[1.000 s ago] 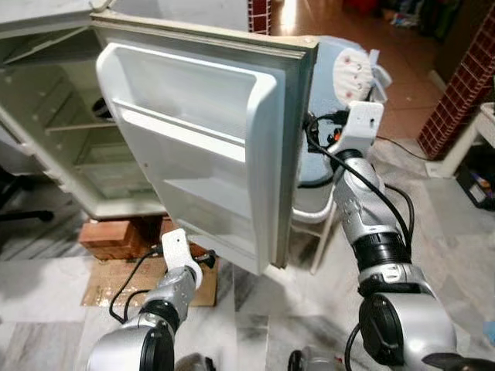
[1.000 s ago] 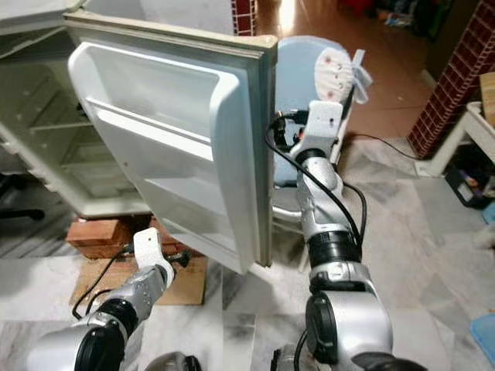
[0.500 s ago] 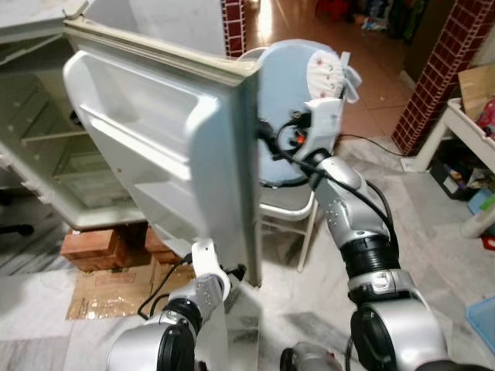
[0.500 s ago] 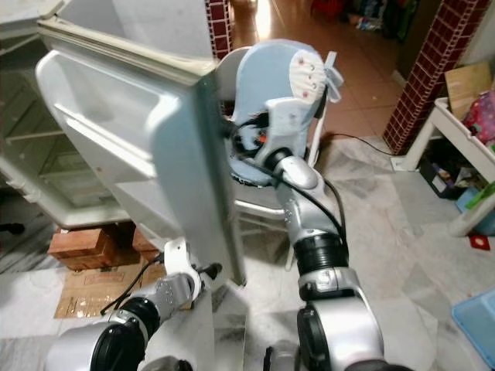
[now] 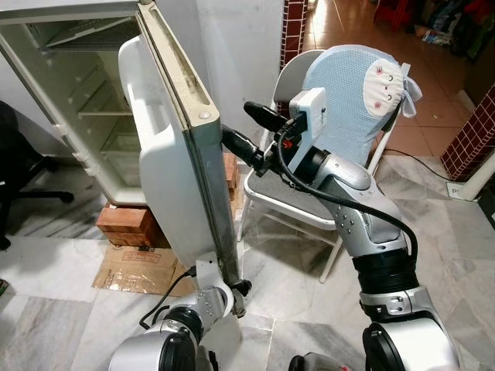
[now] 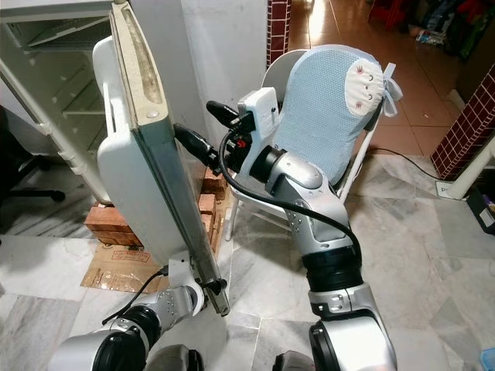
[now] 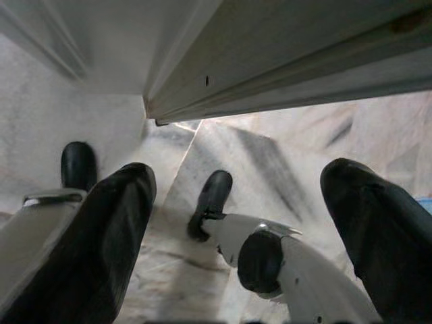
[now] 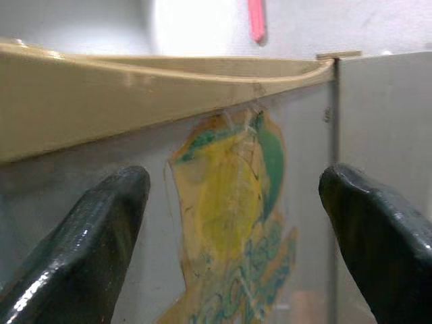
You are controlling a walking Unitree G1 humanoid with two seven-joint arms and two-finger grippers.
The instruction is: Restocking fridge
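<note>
Your right gripper, fingers apart, now presses the outer face of the fridge door, swung further shut than 1 second ago; left gripper hangs open. Empty shelves await stock.

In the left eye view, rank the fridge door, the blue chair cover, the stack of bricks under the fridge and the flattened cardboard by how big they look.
1. Fridge door, though it stands closest to the camera.
2. Blue chair cover.
3. and 4. Flattened cardboard and stack of bricks look alike; the door hides part of each, so I won't rank them.
</note>
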